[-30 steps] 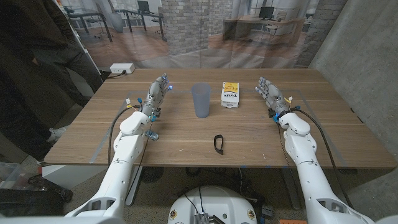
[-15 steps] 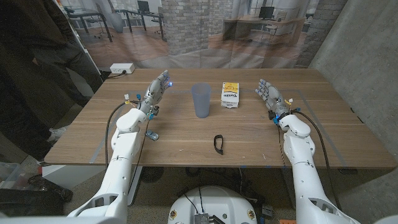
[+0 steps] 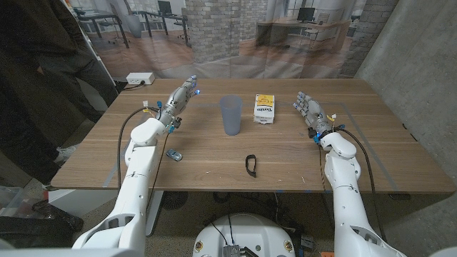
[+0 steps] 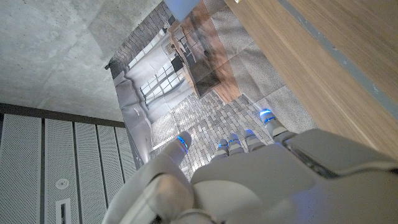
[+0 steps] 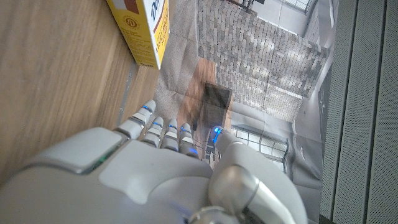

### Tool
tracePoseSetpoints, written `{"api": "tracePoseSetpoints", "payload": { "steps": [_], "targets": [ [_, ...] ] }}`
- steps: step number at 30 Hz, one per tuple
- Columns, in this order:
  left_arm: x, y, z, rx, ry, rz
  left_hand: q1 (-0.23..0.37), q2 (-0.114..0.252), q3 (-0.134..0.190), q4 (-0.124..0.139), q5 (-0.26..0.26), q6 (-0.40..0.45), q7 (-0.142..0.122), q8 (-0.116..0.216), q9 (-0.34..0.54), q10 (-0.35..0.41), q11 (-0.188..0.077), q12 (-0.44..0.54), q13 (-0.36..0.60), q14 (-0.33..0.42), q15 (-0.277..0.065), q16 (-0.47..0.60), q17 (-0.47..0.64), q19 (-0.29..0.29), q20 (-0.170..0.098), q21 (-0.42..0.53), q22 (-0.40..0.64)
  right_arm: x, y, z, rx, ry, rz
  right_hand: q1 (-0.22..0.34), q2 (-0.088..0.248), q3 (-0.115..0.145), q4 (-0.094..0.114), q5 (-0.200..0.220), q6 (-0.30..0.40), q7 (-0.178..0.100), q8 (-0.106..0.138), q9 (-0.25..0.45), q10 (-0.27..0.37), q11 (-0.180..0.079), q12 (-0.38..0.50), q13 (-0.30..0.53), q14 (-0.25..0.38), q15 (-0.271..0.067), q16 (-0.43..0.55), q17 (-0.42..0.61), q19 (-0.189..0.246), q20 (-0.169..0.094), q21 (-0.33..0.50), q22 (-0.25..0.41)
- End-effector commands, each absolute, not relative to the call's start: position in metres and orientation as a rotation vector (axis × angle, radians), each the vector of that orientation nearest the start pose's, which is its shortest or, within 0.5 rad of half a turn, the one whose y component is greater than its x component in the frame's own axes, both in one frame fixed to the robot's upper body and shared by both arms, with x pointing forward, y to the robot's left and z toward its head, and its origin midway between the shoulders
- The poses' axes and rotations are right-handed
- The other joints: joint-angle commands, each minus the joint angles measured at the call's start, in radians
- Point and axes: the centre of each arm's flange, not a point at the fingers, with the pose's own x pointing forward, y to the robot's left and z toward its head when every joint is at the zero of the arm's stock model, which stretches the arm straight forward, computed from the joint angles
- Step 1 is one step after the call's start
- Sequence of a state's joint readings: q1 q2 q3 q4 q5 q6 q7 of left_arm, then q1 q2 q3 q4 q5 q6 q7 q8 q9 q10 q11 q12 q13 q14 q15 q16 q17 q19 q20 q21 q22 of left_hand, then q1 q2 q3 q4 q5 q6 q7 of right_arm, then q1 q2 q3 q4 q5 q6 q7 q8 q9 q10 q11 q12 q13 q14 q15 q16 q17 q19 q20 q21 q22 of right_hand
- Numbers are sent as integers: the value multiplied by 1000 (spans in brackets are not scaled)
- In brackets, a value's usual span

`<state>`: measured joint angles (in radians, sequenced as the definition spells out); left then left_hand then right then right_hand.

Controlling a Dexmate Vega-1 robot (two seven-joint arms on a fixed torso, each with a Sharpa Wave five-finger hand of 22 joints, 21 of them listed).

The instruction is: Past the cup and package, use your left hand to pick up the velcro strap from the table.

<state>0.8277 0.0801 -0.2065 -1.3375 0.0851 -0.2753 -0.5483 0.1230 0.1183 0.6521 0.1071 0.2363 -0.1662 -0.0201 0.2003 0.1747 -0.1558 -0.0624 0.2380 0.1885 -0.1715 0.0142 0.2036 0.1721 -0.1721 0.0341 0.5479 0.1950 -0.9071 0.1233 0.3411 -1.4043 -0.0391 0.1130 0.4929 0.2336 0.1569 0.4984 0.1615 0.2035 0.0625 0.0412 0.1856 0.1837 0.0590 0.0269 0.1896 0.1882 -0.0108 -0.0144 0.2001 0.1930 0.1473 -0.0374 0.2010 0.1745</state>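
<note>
The velcro strap (image 3: 250,165) lies as a small dark loop on the tabletop (image 3: 214,153), near the front edge, at about 6 o'clock from the cup (image 3: 230,115). The package (image 3: 264,109) stands just beside the cup, at its 3 o'clock. The left hand (image 3: 178,102) is raised over the far left part of the tabletop, fingers spread and holding nothing, well apart from the strap. The right hand (image 3: 308,111) waits with fingers extended and empty, at 3 o'clock from the package.

I judge the reach is only beginning. The left hand should travel toward 5 o'clock, passing in front of the cup without touching it. The strap is thin and flat, so a pinch at its raised loop seems safest.
</note>
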Motion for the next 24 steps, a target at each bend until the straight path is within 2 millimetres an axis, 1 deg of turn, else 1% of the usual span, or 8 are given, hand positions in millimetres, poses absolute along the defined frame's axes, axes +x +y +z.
{"api": "tracePoseSetpoints", "payload": {
  "steps": [1,6,8,10,14,20,21,24],
  "targets": [
    [632,290,38,381,-769,-303,16,55,7,-9,-3,4,-1,3,4,5,-5,5,4,-7,-8,-2,0,-35,-4,10,-1,639,-293,-40,55,-608,186,-5,41,8,2,-1,7,1,6,4,8,3,6,3,-8,2,4,1,8,-47,5,3],
    [629,286,46,400,-790,-332,27,53,11,-19,-6,11,0,3,4,10,-5,5,4,-2,-10,-3,0,-31,-10,10,-1,640,-294,-40,53,-608,188,-6,41,8,2,-2,7,1,6,4,8,4,6,3,-8,2,4,1,7,-48,5,3],
    [628,285,49,418,-800,-336,38,52,15,-28,-9,16,0,3,4,20,-10,6,4,5,-11,-4,0,-27,-14,11,-2,640,-294,-40,53,-609,189,-6,41,9,2,-2,7,0,6,4,7,2,6,3,-8,1,4,1,7,-48,5,3],
    [628,284,52,429,-805,-340,49,51,18,-38,-13,21,1,3,4,27,-5,7,4,9,-13,-5,-1,-24,-19,11,-2,640,-294,-40,53,-611,189,-6,41,9,2,-2,8,0,7,4,8,3,6,3,-8,2,4,1,7,-47,5,3],
    [626,283,55,447,-815,-344,62,51,22,-49,-17,27,4,2,4,34,-7,7,4,14,-16,-6,-1,-20,-20,11,-3,640,-293,-40,54,-611,190,-7,41,9,1,-2,7,0,6,4,8,3,6,3,-8,1,4,1,7,-48,5,3],
    [623,281,60,489,-825,-344,80,47,26,-66,-24,36,-2,2,4,43,-12,7,4,20,-22,-7,-1,-17,-25,10,-3,639,-293,-40,52,-612,192,-8,40,10,1,-2,8,0,7,4,8,3,6,3,-7,2,4,1,8,-47,5,3],
    [623,280,60,491,-827,-344,83,45,26,-71,-25,38,-4,3,4,45,-14,7,4,22,-25,-7,-1,-15,-27,11,-3,639,-293,-40,51,-613,192,-8,40,10,1,-3,8,-1,6,4,9,3,6,3,-8,2,4,1,7,-48,5,3],
    [621,278,64,494,-835,-358,106,41,29,-95,-33,45,-4,1,4,50,-12,5,5,26,-32,-10,-1,0,-51,13,-5,638,-293,-40,51,-616,192,-9,40,10,1,-3,8,0,6,4,9,3,6,3,-7,2,4,1,7,-48,5,3]
  ]
}}
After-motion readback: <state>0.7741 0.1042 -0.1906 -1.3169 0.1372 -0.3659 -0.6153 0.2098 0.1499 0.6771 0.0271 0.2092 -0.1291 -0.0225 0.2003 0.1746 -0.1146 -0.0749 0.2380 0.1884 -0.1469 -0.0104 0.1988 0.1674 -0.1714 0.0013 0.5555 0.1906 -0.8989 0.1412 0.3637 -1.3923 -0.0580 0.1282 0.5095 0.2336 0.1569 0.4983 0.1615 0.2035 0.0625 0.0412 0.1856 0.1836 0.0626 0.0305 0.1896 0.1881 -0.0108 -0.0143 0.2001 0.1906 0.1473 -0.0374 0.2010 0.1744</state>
